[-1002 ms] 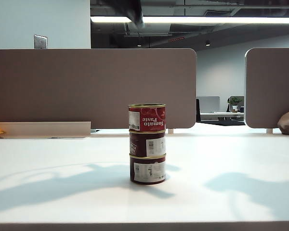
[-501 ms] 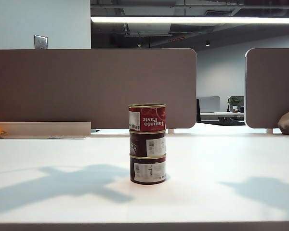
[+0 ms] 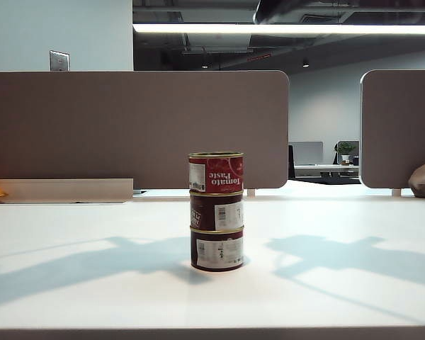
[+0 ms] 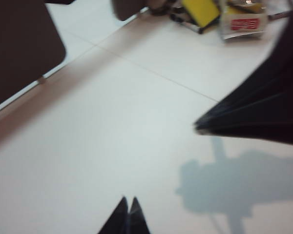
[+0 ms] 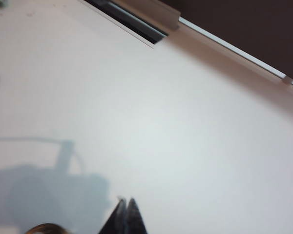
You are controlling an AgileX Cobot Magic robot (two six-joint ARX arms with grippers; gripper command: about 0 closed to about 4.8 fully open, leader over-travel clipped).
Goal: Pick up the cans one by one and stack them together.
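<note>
Three cans (image 3: 217, 211) stacked plumb, red on top, so done; left gripper (image 4: 129, 207) and right gripper (image 5: 126, 207) pinched closed, empty, clear of stack

Three cans (image 3: 217, 211) stacked upright, red topmost

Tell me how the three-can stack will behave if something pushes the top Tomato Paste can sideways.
The Tomato Paste can probably slides off or topples first: it merely rests on the middle maroon can. The column looks tall for its footprint, so a high push likely tips it. Fallen cans would probably roll, being round. Both grippers are shut, away from it.
</note>
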